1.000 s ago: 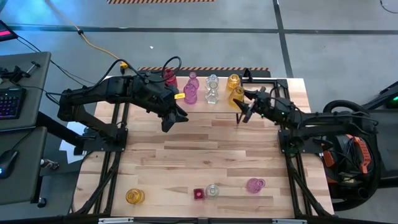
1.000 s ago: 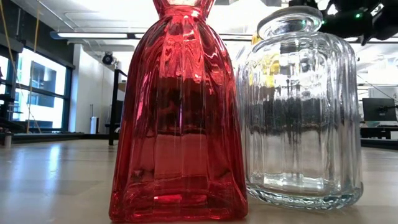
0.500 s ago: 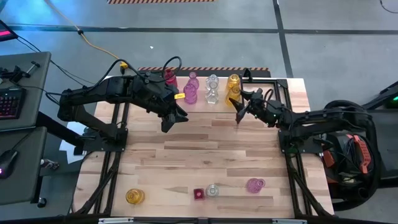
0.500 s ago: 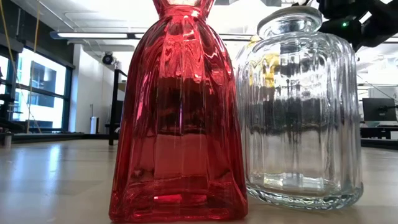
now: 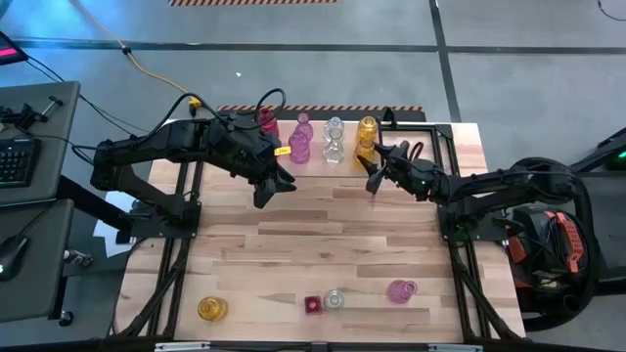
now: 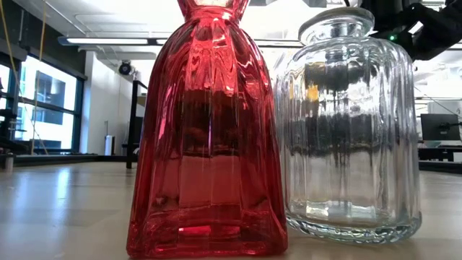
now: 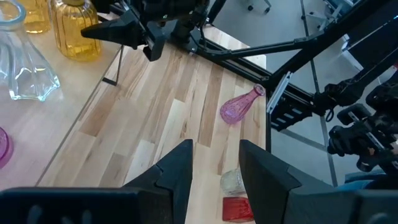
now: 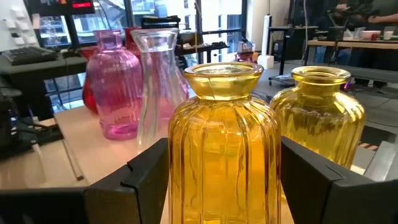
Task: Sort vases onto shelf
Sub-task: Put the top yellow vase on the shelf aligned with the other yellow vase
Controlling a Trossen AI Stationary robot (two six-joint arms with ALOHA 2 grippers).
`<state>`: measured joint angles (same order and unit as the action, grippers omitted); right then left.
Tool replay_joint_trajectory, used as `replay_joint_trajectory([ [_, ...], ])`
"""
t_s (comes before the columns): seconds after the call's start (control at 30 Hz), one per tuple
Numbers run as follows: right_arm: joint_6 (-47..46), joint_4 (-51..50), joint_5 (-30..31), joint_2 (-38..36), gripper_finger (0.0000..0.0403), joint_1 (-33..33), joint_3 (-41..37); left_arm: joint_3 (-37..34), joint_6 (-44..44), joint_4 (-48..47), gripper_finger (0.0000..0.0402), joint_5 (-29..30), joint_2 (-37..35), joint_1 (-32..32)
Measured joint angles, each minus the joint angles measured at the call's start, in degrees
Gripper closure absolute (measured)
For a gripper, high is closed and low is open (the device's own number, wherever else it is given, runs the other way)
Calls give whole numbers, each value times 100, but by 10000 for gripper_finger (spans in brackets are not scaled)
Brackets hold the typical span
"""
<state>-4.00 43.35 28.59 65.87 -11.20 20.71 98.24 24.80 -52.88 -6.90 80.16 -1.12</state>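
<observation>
A yellow vase [image 8: 224,143] stands upright between the fingers of my right gripper [image 5: 372,168], which is shut on it over the shelf [image 8: 74,140] at the table's far edge. Also on the shelf are a second yellow vase [image 5: 367,129], a clear vase [image 8: 155,81], a pink vase [image 8: 115,87] and a red one [image 5: 265,121]. My left gripper [image 7: 214,168] hangs open above the table, left of the middle, with nothing between its fingers. Near the front edge stand a red vase [image 6: 208,130] and a clear jar [image 6: 350,123]. My right gripper pinches the yellow vase's ribbed belly [image 8: 180,174] between its two fingers, one on each side. The fingers lie level and come from the table's right side. The vase sits upright; its base is below the picture's edge, so I cannot tell whether it rests on the shelf.
Along the near edge there are also a yellow vase [image 5: 211,309] and a pink vase [image 5: 401,290] standing upright. The wooden tabletop [image 5: 323,235] between shelf and near row is bare. The shelf's thin black leg [image 7: 112,68] stands at its front.
My right gripper has sunk and drifted a little toward the table's left with the yellow vase upright between its fingers. In the low view the yellow glint behind the clear jar has dropped lower.
</observation>
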Motion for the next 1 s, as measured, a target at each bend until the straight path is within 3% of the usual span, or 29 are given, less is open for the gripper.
replay_joint_trajectory([
  [0.2,300,94,37,22,178,-22,0,0,2,0,282,0,0,0],
  [1.0,-47,-70,-137,15,160,-243,11,0,7,2,282,0,0,0],
])
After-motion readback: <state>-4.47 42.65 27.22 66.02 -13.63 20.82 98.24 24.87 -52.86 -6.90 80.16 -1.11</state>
